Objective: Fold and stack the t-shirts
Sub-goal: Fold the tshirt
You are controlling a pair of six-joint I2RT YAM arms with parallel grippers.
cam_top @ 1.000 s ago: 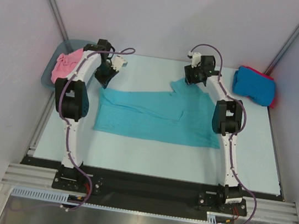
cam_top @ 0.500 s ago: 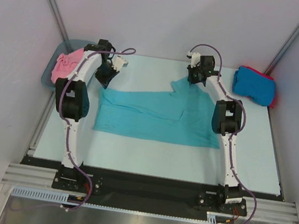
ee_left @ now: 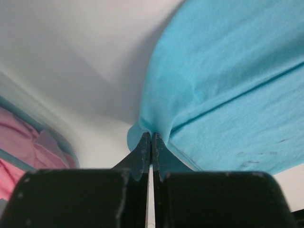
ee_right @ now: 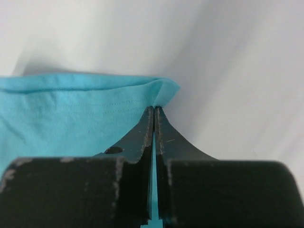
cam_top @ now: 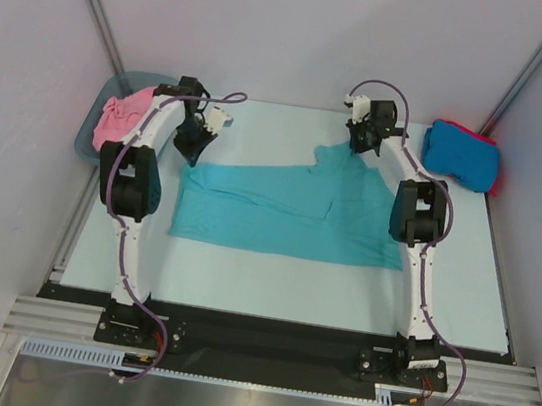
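Judged the step in hand to be the pinch that opens a fold of the teal t-shirt [cam_top: 279, 214]; the left corner already held a little above the table.

Found the left gripper [ee_left: 151, 135] with jaws pressed together, nipping a bunched corner of the teal cloth right at their tips. Traced the rest of the shirt ahead and to the right of those jaws. Found the right gripper [ee_right: 154, 108] closed likewise on a hemmed edge of the same shirt, with cloth off to the left of its jaws and bare table [cam_top: 270, 284] to the right.

Located the shirt mostly flat between the two pairs of jaws and nearer the bases, one flap reaching up to the right jaws.

Noted the pink t-shirt [cam_top: 122, 113] in the tub [cam_top: 83, 141] just left of the left jaws. Noted the bright blue t-shirt [cam_top: 460, 154] folded on the red t-shirt [cam_top: 497, 176], well to the right of the right jaws.

Reckoned for the next move: draw the right pinched point outward to the right, hold the left nearly in place, keep the tension even. Judged both bites shallow, so a slip is possible.

Could not tell whether one layer or two sits in either grip. Could not make out collar or sleeves. Saw only a sliver of red beneath the blue. Found the pinch points masked by the arms from above.
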